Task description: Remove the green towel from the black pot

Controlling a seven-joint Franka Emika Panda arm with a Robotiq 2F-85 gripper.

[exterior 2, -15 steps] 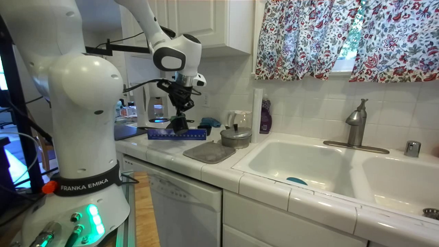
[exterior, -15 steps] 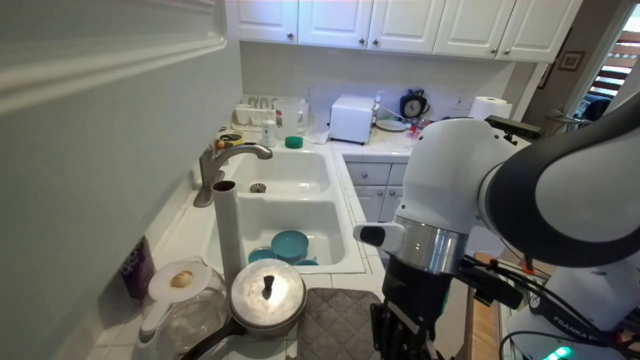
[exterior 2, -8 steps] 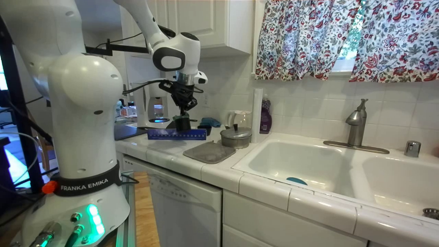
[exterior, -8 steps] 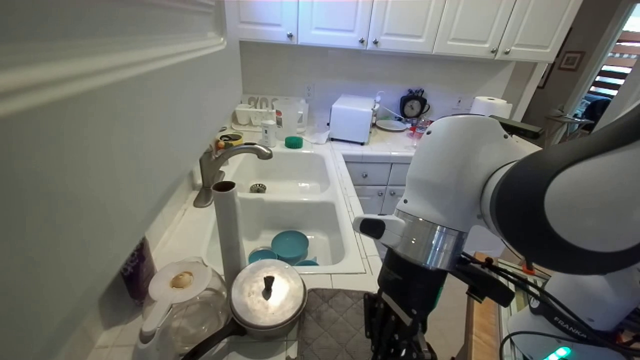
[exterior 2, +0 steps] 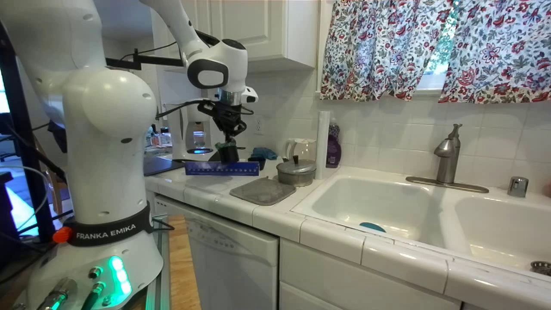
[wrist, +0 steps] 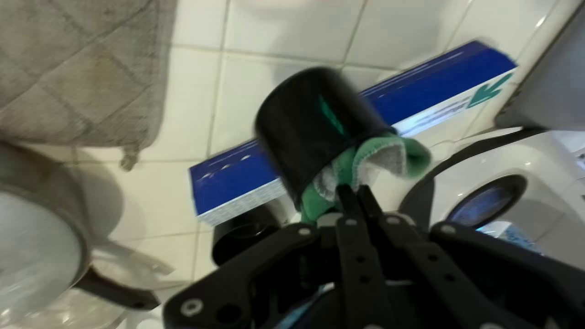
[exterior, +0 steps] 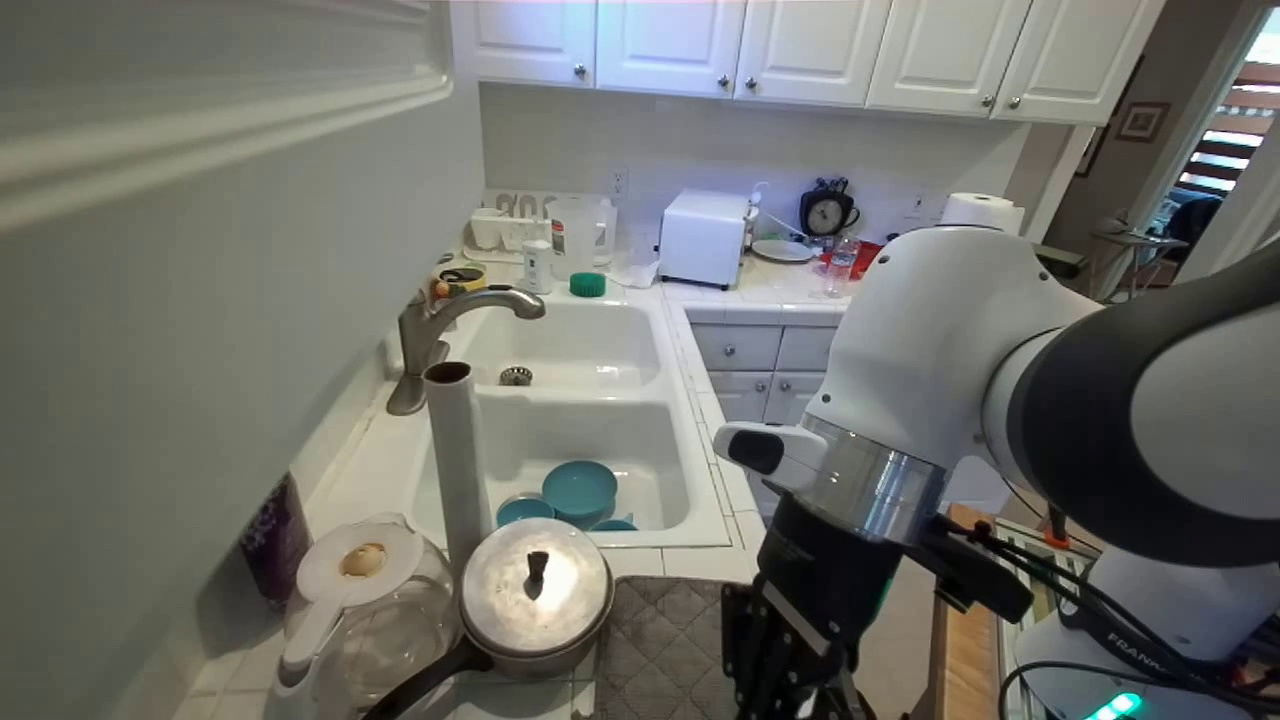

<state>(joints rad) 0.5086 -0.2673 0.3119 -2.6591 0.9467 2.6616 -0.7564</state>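
Apparently, the black pot (wrist: 306, 132) is suspended above the table (exterior 2: 202, 183), in from its front edge, because the green towel (wrist: 348, 167), pinched by the tightly narrowed hand (wrist: 355, 192), is wedged inside.

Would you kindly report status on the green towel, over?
Gripper closed on green towel. Towel not yet out of tilted black pot. Blue box below pot.

Towel (wrist: 346, 165) partly in pot (wrist: 311, 123), pot over box (wrist: 425, 93); saucepan (exterior: 537, 600) beside mat (exterior: 665, 650).
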